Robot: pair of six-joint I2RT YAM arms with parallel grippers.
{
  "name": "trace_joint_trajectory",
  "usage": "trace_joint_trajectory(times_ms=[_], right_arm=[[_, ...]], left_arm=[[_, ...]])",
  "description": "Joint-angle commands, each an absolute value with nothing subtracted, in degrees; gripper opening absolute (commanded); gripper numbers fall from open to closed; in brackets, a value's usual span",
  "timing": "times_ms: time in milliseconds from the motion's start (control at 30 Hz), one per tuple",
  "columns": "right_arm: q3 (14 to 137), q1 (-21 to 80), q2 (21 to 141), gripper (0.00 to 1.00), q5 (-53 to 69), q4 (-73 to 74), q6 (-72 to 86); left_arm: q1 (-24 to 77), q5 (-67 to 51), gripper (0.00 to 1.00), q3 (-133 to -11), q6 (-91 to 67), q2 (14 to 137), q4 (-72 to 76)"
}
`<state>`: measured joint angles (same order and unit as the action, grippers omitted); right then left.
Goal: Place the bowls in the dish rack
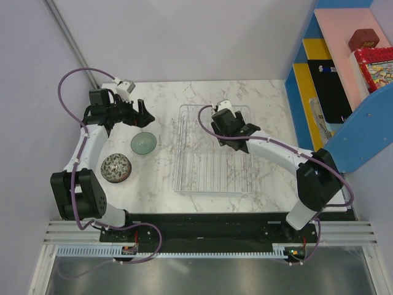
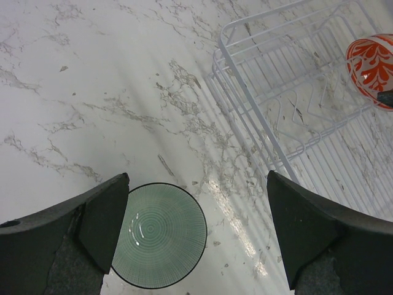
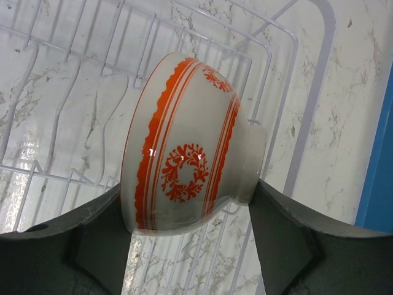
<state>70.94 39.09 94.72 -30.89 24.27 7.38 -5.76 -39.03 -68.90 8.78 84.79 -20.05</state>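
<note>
The left arm (image 1: 91, 147) and the right arm (image 1: 279, 149) are built of smooth white tubes joined by chunky black housings, the biggest black blocks sitting at eight and four o'clock in the overhead view. A purple cable (image 1: 61, 92) loops along each one, ending near small red-orange plugs (image 1: 128, 250) at seven and five o'clock. The fingers (image 2: 101, 224) are matt charcoal wedges with rough, grainy faces.

The orange-and-white bowl (image 3: 190, 153) hangs sideways over the dish rack (image 1: 212, 178); green bowl (image 1: 143, 144) and speckled bowl (image 1: 116, 167) sit upright beside it.
</note>
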Motion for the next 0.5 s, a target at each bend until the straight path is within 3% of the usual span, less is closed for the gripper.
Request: trace_joint_trajectory(times_ms=[0, 300, 333, 367, 467], right_arm=[[73.5, 39.9, 97.4, 0.00, -31.8, 21.7, 7.7], [73.8, 40.3, 100.3, 0.02, -28.0, 21.8, 6.5], [74.0, 40.3, 100.4, 0.08, -27.7, 21.9, 5.9], [74.0, 40.3, 100.5, 0.25, -27.3, 22.0, 5.5], [74.4, 40.3, 100.5, 0.56, -26.8, 22.3, 4.8]], left_arm=[[-6.0, -38.7, 1.00, -68.6, 11.3, 82.4, -19.2], [-6.2, -38.7, 1.00, -68.5, 11.7, 82.7, -19.2], [-6.1, -38.8, 1.00, -68.5, 11.7, 82.7, -19.2], [-6.1, -38.8, 1.00, -68.6, 11.7, 82.7, -19.2], [-6.1, -38.7, 1.00, -68.5, 11.8, 82.6, -19.2]])
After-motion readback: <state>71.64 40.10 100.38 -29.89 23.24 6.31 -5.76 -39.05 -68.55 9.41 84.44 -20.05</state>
